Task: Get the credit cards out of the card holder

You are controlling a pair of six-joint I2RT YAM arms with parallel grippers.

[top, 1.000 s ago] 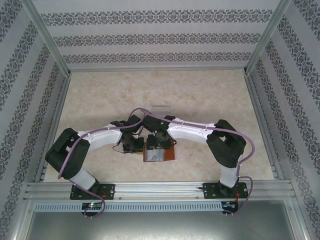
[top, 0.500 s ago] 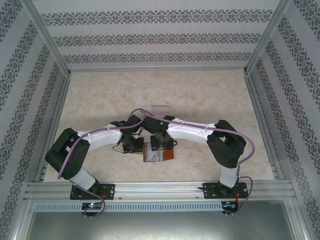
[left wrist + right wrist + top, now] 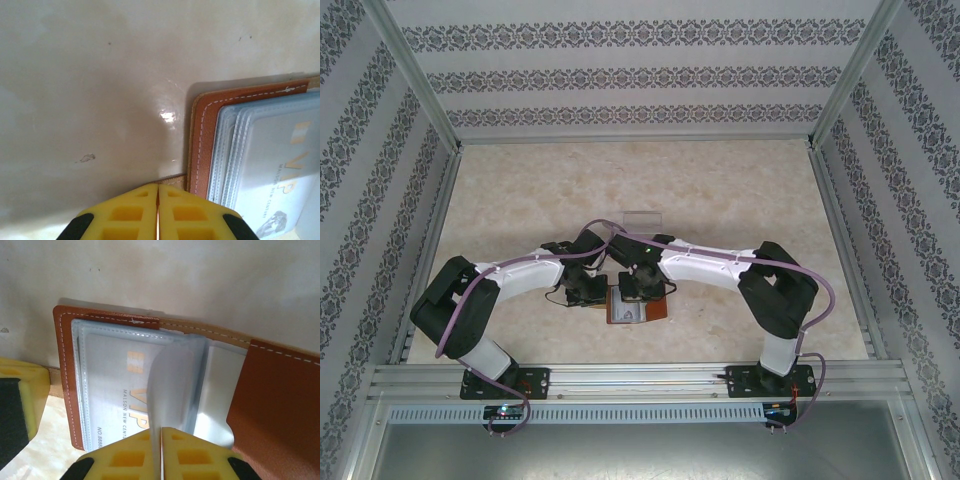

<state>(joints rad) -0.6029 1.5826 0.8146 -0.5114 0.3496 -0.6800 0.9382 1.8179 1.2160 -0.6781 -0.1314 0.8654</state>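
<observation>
Card holder (image 3: 280, 400) lies open, right end effector (image 3: 161, 432) pinching its pocket leaf (image 3: 172, 375) (left end effector (image 3: 158, 187) pressed together at the tab (image 3: 172, 179)).

A glossy beige marble-look table (image 3: 740, 190) has a small clear plastic box (image 3: 642, 216) sitting mid-table and a tiny dark scuff (image 3: 87, 158) on it, with striped floral wallpaper walls (image 3: 640, 60) around and an aluminium rail (image 3: 640, 378) along the near edge.

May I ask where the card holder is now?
Top view: the card holder lies open at the table's near middle, left gripper beside it, right gripper above.
</observation>
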